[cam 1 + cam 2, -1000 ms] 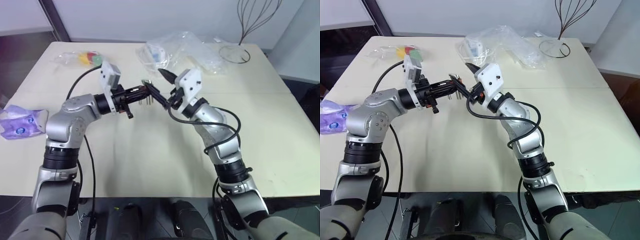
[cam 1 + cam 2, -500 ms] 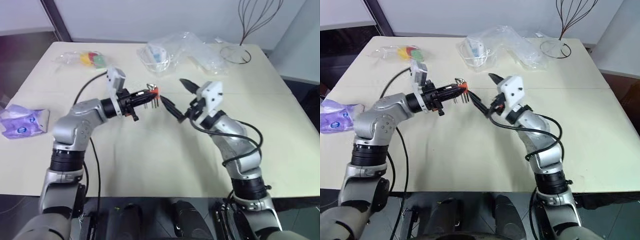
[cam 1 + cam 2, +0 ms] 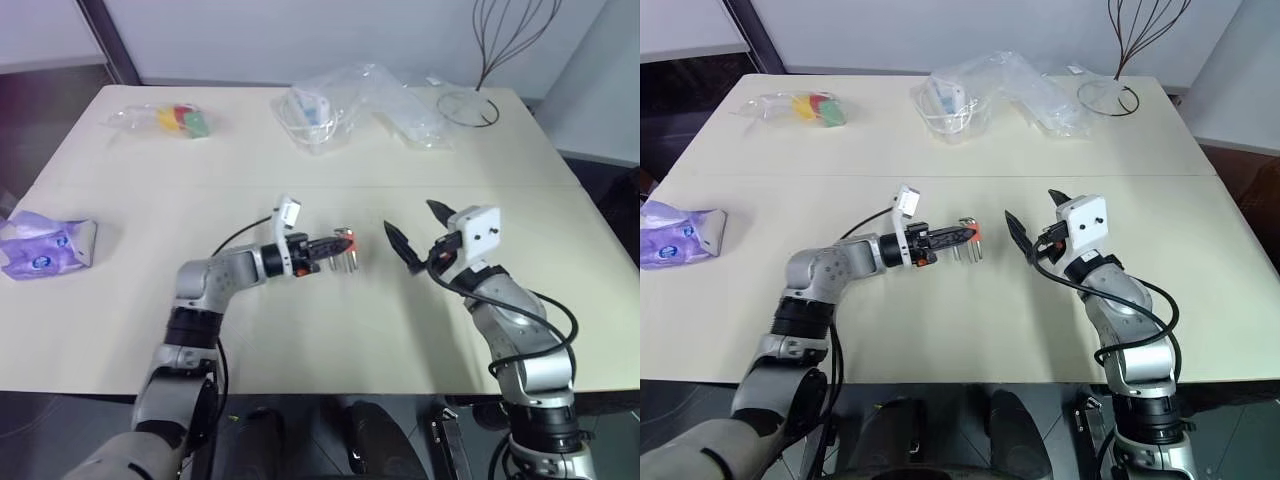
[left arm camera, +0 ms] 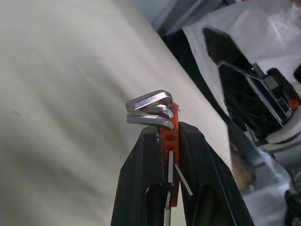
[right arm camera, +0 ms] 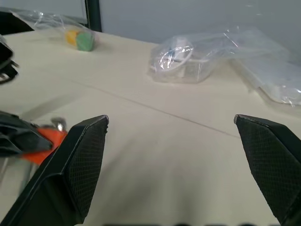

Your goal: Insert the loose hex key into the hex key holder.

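The hex key holder (image 3: 343, 238), a small orange-red plastic block, is pinched between the two black fingers of the left claw (image 3: 336, 242), low over the middle of the desk (image 3: 300, 330). In the left wrist view the block (image 4: 170, 141) stands edge-on between the fingers (image 4: 141, 188), with a stack of bent silver keys (image 4: 149, 109) sticking out past the fingertips and thinner rods running back along the block. From the head views, short metal prongs (image 3: 965, 250) hang from the holder toward the desk. Whether the loose hex key is among the keys seated in the block cannot be told.

Just beside the holder, on the robot's right, the right claw (image 3: 418, 232) is spread wide and holds nothing, its fingers (image 5: 77, 165) well apart and aimed toward the holder without touching it.

Farther out, at the far side of the desk, lie crumpled clear plastic bags (image 3: 360, 100), one with a white and blue item inside, and a small clear bag of yellow, red and green pieces (image 3: 180, 119). A purple-and-white crinkled pouch (image 3: 45, 245) lies near the desk's left edge. A dark wire stand (image 3: 475, 100) rises at the far right corner.
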Tool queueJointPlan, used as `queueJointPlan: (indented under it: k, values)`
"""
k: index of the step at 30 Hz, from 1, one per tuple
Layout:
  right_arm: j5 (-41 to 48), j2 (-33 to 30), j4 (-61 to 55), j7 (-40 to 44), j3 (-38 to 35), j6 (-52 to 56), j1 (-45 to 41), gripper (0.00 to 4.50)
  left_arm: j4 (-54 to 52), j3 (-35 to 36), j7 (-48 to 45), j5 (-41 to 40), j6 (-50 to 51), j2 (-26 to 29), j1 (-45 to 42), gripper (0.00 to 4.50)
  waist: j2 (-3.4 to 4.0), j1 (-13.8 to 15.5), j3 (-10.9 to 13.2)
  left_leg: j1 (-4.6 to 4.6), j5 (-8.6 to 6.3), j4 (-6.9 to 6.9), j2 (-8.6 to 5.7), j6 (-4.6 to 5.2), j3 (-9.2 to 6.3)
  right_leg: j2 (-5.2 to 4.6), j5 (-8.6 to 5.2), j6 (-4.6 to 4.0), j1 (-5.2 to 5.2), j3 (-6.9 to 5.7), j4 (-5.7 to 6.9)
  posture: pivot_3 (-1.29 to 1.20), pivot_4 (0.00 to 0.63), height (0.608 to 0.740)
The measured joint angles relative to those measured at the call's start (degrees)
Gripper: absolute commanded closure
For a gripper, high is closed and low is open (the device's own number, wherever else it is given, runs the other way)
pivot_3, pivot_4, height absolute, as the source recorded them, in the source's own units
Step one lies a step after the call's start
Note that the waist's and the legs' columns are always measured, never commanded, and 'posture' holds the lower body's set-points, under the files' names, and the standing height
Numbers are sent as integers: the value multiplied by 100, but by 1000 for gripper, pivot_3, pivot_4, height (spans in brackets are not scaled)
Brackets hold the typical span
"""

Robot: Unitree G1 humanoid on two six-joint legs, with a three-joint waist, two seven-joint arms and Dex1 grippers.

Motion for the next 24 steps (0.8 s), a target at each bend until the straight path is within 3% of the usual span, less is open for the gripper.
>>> queueJointPlan:
  k: [8, 9, 11, 14, 17, 24]
  values:
    - [-153, 12, -204, -228, 41, 59, 181, 40, 933, -268, -74, 417, -29, -116, -197, 4500, 1, 0, -4, 6, 1, -1, 0, -2, 0, 1, 0, -1, 6, 0, 0, 0, 150, 740]
    - [-163, 23, -206, -250, 60, 59, 190, 0, 979, -272, -114, 449, -34, -103, -204, 3759, 0, -1, -6, 9, 1, -1, 0, -2, 1, 1, 0, -1, 10, 1, 0, 0, 150, 740]
    - [-166, 37, -221, -267, 94, 59, 202, 0, 1022, -293, -149, 524, -46, -60, -201, 3160, 1, -5, -8, 18, 1, -2, 0, -2, 0, 2, -1, -1, 18, 1, 0, 0, 150, 740]
    - [-174, 40, -284, -277, 146, 60, 252, 0, 936, -367, -362, 551, -105, 34, -135, 1620, 1, -8, -9, 29, 1, -3, 1, -2, -1, 4, -1, -2, 31, 1, -1, 0, 150, 740]
    - [-182, 42, -293, -276, 185, 59, 256, 0, 692, -460, -446, 555, -216, 127, -28, 71, 0, -16, -8, 110, 0, -15, 1, 0, 1, 4, -3, -3, 111, 4, -16, 0, 150, 740]
    - [-216, -192, -295, -105, 218, 93, 258, 0, -28, -513, -382, 1064, -1084, 795, 436, 26, 0, -22, -9, 134, 0, -22, 4, 0, 0, 13, -9, -11, 130, 9, -15, 0, 150, 740]
